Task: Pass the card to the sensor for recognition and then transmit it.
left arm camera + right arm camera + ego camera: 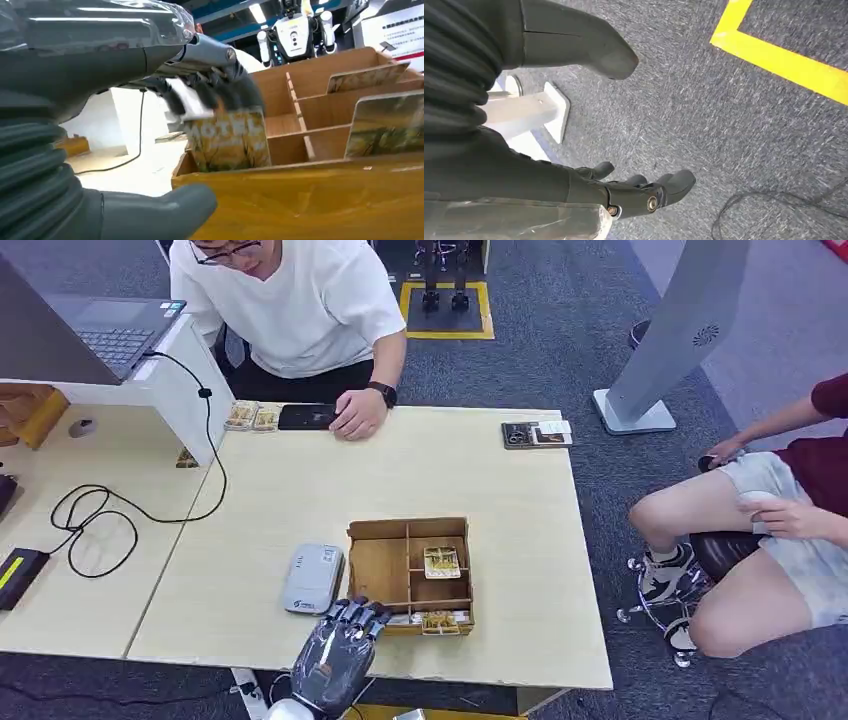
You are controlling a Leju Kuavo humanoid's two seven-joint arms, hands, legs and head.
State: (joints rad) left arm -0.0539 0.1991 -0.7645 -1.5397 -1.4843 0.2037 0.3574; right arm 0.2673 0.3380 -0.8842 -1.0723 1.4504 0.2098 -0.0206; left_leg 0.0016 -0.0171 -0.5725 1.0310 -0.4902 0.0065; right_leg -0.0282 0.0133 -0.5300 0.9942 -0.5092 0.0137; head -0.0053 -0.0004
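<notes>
Head view: left robot hand (345, 640), fingers on a card (227, 140) in the wooden tray (378, 565), lower centre; a loose pinch could drop it before the sensor (313, 578). Right robot hand (644, 192) hangs empty, fingers apart.

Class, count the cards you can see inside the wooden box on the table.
3 clearly: one card lies in a middle compartment of the box; another stands at the right of the front row; a third at its left, where the left hand reaches. More may be hidden behind it.
</notes>
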